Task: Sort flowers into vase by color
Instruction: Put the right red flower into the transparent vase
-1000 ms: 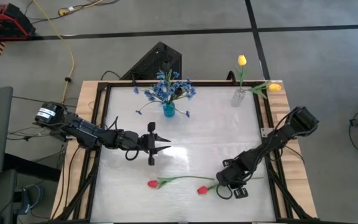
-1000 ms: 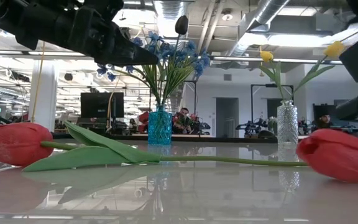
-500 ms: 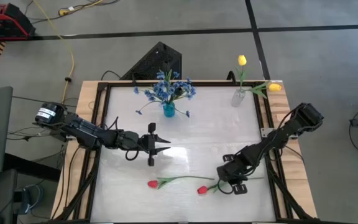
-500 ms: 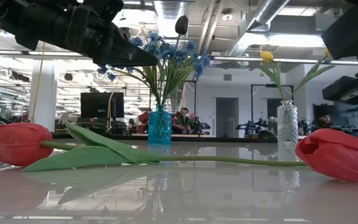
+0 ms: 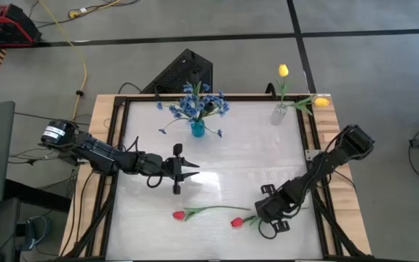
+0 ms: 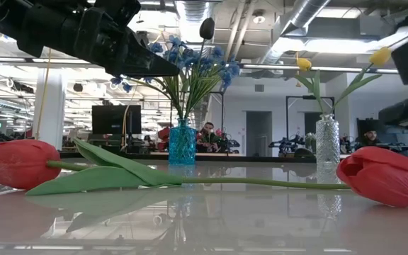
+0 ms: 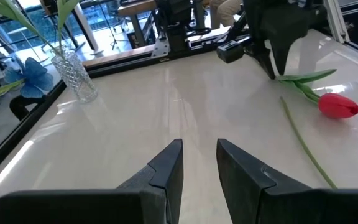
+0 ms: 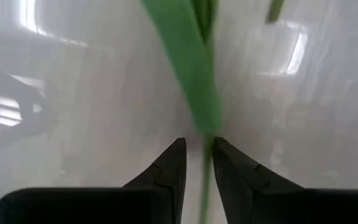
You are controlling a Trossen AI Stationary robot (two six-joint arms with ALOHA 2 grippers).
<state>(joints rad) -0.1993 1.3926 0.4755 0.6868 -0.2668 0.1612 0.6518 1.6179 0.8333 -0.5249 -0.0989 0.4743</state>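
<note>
From above, the right gripper (image 5: 265, 213) is still near the tabletop's near edge, over the stem of the right-hand one of the two red tulips (image 5: 233, 222) lying lengthwise along that edge, heads pointing left. The left gripper (image 5: 193, 174) hovers mid-tabletop, unchanged, fingers slightly parted, empty. Right wrist view: narrowly parted fingers (image 8: 166, 168) straddle a green stem (image 8: 205, 180).

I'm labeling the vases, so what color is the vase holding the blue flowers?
Blue, a translucent teal-blue glass vase; the low view shows it best.
</note>
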